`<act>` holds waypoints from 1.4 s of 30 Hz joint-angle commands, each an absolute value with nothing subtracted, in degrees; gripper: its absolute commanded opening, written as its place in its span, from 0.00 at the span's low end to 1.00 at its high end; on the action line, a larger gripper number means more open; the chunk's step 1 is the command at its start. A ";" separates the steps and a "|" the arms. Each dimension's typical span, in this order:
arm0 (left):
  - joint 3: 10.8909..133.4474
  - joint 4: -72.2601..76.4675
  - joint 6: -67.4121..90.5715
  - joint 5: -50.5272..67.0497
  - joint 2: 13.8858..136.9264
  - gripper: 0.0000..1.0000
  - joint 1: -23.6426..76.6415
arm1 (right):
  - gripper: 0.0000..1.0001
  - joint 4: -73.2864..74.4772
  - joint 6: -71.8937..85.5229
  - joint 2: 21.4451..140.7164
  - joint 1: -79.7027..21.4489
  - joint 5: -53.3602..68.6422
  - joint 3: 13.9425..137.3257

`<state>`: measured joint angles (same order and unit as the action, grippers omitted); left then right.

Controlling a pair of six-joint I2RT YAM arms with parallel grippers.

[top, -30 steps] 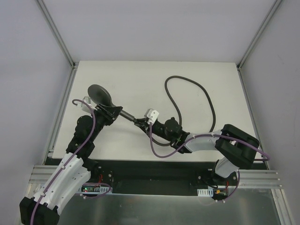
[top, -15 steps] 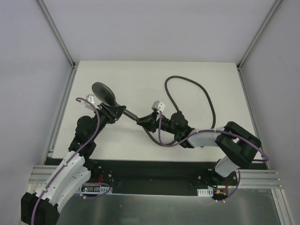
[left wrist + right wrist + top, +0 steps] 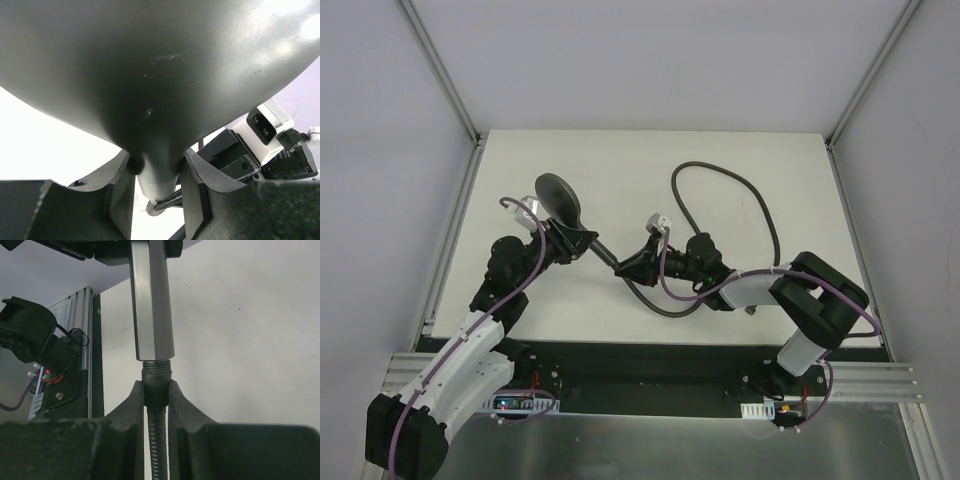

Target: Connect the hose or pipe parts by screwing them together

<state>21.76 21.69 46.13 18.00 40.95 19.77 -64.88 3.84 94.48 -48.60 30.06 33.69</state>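
Note:
The dark grey shower head (image 3: 560,194) is held above the table, its handle pointing down-right toward the hose fitting. My left gripper (image 3: 578,240) is shut on the handle just below the head; in the left wrist view the head (image 3: 150,65) fills the frame and its neck sits between the fingers (image 3: 119,192). My right gripper (image 3: 627,265) is shut on the hose's end fitting (image 3: 156,390), which sits in line with the handle (image 3: 151,300). A few threads (image 3: 156,366) show between fitting and handle. The hose (image 3: 705,165) loops across the right of the table.
The white table (image 3: 620,160) is bounded by aluminium rails on the left (image 3: 450,250) and along the front (image 3: 650,380), with grey walls behind. The right arm's elbow (image 3: 820,300) hangs over the table's near right. Purple cables run along both arms.
The left gripper has swung the shower head rightward and more upright. The right gripper has barely shifted but has rolled about the hose end, still clamped on the fitting.

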 commanded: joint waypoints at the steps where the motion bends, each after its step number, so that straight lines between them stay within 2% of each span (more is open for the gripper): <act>1: 25.92 14.43 47.46 28.05 41.04 0.00 22.24 | 0.01 -81.94 2.56 91.59 -49.22 30.68 35.25; 8: 27.86 10.02 48.51 24.34 42.80 0.00 22.24 | 0.01 -63.04 -12.81 84.03 -53.51 20.31 36.56; 15: 28.56 8.27 44.92 25.75 43.24 0.00 22.32 | 0.01 -55.03 -20.83 81.30 -56.60 14.34 38.32; 23: 23.91 12.65 41.06 25.49 37.89 0.00 22.32 | 0.01 -60.37 -10.82 82.70 -54.58 20.11 39.37; 29: 22.24 15.81 38.67 30.06 38.41 0.00 22.24 | 0.01 -63.36 -4.93 84.46 -52.04 27.50 39.73; 42: 18.28 31.02 41.92 37.53 40.87 0.00 22.24 | 0.01 -82.16 9.40 90.08 -46.50 42.88 38.76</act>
<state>20.69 26.79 40.88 25.26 39.92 20.56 -57.52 2.04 90.41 -47.66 37.65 34.74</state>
